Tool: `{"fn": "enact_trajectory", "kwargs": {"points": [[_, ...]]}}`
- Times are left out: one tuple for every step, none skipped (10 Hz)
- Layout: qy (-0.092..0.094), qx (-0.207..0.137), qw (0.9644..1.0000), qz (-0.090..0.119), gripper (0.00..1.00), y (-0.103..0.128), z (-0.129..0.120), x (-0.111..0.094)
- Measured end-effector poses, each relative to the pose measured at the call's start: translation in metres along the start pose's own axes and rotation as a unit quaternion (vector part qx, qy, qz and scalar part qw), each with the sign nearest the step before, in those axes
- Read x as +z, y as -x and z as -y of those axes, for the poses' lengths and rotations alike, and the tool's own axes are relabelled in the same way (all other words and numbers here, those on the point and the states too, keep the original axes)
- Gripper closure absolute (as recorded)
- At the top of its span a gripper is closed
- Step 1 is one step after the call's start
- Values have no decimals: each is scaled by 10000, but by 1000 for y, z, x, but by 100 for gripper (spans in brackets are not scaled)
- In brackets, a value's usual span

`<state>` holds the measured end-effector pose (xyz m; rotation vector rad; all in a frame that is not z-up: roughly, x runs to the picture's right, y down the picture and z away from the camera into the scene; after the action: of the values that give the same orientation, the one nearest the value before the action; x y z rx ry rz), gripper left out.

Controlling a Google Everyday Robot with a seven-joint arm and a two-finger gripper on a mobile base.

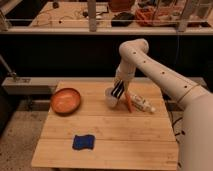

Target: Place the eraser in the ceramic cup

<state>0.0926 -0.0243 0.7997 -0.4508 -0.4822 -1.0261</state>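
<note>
Blue pad: a soft-looking blue piece (83, 142) lies nearest us, close to the front edge and well apart from the cup.
Table: pale wooden planks (125, 135) carry everything.
Orange bowl: wide and shallow (65, 100), on the left, apart from the cup.
Ceramic cup: small, white and upright (109, 98), mid-table toward the back.
Tool: it (117, 93) is angled down at the cup's mouth on its right side. It is together, but we cannot tell whether it is clamped on anything.
Eraser: we cannot make it out. If it is carried, the tool hides it right at the cup.
Handling: we judge an eraser light, slightly yielding, grippy and hard to damage. It is best taken across its narrow sides at the middle. The cup is the breakable part and could tip if nudged.
Beside the cup: an orange stick (129, 103) and a white bottle (142, 104) lie just right of it.
Arm: white (150, 65), reaching in from the right.
Far: a cluttered bench (100, 20).
</note>
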Motion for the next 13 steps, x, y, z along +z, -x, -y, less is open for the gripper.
{"fn": "enact_trajectory", "kwargs": {"points": [[-88,109,9999,94,100,1,1,-5],[-230,240,9993,183,100,2,1,-9],[-333,478,9979,277,100,1,-1,-12],[-373,815,9952,386,100,2,-2,-14],[-374,1067,9925,469,100,3,-1,-14],[-276,1597,9852,556,100,4,-4,-14],[-122,1927,9795,582,100,5,-7,-12],[-63,2073,9765,586,100,5,-4,-12],[-6,2245,9724,642,100,7,-2,-10],[6,2531,9646,745,100,6,-8,-8],[-59,2696,9582,955,100,6,-10,-6],[-138,2801,9535,1103,100,6,-9,-4],[-181,2910,9493,1175,100,7,-10,-5]]}}
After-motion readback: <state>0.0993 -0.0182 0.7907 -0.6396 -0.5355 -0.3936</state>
